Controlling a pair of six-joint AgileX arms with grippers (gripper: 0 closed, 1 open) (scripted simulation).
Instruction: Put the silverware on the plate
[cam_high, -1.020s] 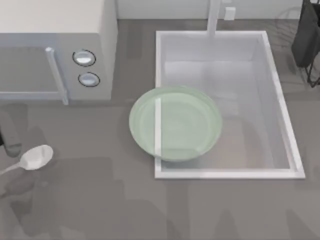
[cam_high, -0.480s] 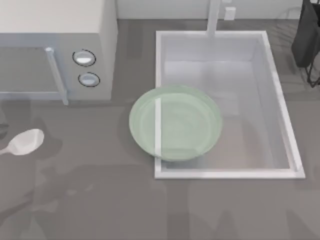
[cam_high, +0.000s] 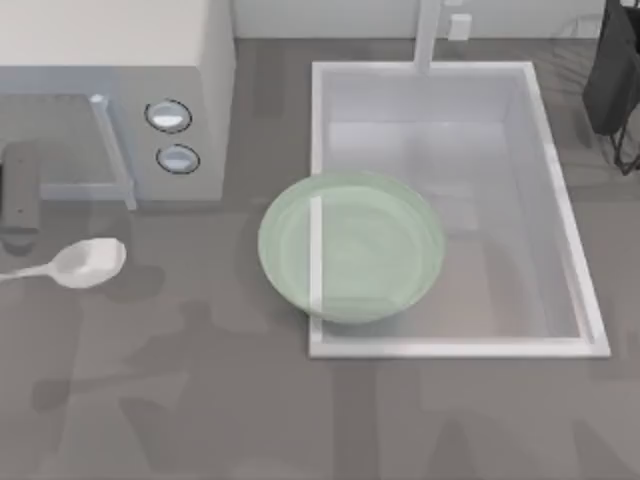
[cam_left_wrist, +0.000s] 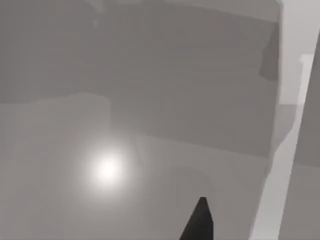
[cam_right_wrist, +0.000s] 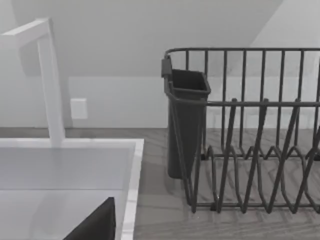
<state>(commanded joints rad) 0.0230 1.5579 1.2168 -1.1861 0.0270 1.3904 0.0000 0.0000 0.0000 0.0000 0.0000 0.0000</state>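
left gripper (cam_high: 20, 195) holding spoon (cam_high: 88, 262)

Soft even light, faint shadows

The top camera looked straight down on the counter (cam_high: 250, 400), taking in the microwave (cam_high: 110, 90) at its back left corner and the sink (cam_high: 560, 210) toward the right edge. The left wrist camera sat close above bare grey surface. The right wrist camera faced the back wall, sharing the sink's rim, the faucet (cam_right_wrist: 50, 80) and the dish rack (cam_right_wrist: 250, 130).
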